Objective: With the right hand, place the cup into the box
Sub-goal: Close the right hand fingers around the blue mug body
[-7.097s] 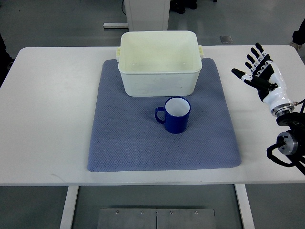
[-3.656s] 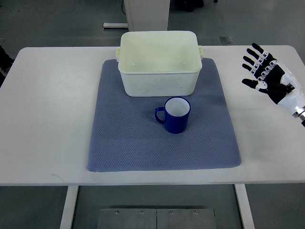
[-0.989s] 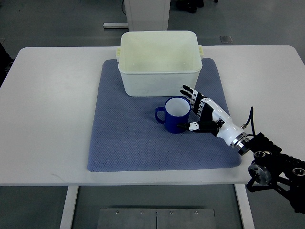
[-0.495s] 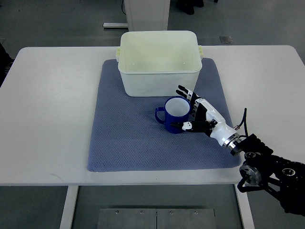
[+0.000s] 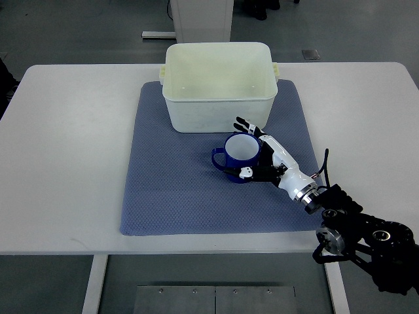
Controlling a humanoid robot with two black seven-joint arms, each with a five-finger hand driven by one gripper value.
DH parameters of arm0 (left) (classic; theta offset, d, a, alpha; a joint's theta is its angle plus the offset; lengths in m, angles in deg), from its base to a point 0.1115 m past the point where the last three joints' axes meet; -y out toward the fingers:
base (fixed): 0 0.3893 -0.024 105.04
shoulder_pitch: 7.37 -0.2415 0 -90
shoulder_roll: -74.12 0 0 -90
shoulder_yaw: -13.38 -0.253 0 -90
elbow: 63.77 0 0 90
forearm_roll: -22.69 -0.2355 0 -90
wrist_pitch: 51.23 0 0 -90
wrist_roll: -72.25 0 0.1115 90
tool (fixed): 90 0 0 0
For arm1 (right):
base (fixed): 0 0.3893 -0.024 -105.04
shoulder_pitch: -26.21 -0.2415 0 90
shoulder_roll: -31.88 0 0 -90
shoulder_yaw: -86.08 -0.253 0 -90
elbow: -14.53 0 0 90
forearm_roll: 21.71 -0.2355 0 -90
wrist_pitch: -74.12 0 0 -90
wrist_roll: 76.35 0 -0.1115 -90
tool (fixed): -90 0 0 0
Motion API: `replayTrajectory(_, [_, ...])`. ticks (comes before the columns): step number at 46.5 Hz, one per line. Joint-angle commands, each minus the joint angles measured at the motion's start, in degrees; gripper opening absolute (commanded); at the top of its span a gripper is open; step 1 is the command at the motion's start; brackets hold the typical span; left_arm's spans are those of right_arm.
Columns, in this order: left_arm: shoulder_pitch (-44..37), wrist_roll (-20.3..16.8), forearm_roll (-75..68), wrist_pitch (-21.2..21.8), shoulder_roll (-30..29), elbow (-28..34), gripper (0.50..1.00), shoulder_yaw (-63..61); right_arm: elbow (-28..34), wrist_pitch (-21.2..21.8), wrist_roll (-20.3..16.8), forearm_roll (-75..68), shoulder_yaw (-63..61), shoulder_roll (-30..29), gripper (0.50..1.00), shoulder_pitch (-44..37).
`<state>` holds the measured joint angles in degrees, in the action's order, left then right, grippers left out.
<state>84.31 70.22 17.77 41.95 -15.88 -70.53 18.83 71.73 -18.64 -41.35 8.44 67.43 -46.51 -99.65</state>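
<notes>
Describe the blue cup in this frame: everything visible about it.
The cup is a glossy dark blue mug with a white inside, apparently empty, standing upright on the blue-grey mat just in front of the cream box, not inside it. Its loop handle points toward the picture's left. The right hand wraps it from the right: fingers around the far side, thumb across the near side. It has not left the mat.

Lay flat on a white table [image 5: 72, 150]: a blue-grey textured mat [image 5: 177, 196], its near edge close to the table's front edge. Stood beyond the table on grey floor: a white pedestal base [image 5: 200, 16]. Showed beneath the table's front: a metal plate [image 5: 213, 299] with screws.
</notes>
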Motion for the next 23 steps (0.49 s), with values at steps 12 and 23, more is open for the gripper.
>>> replayTrajectory(12, [0.00, 0.00, 0.00, 0.07, 0.00, 0.00, 1.000, 0.00, -1.48, -3.04, 0.00, -0.01, 0.37, -1.67, 0.626, -0.44])
replayTrajectory(23, [0.00, 0.00, 0.00, -0.01, 0.00, 0.00, 1.000, 0.00, -1.22, -3.21, 0.00, 0.08, 0.55, -1.24, 0.500, -1.41])
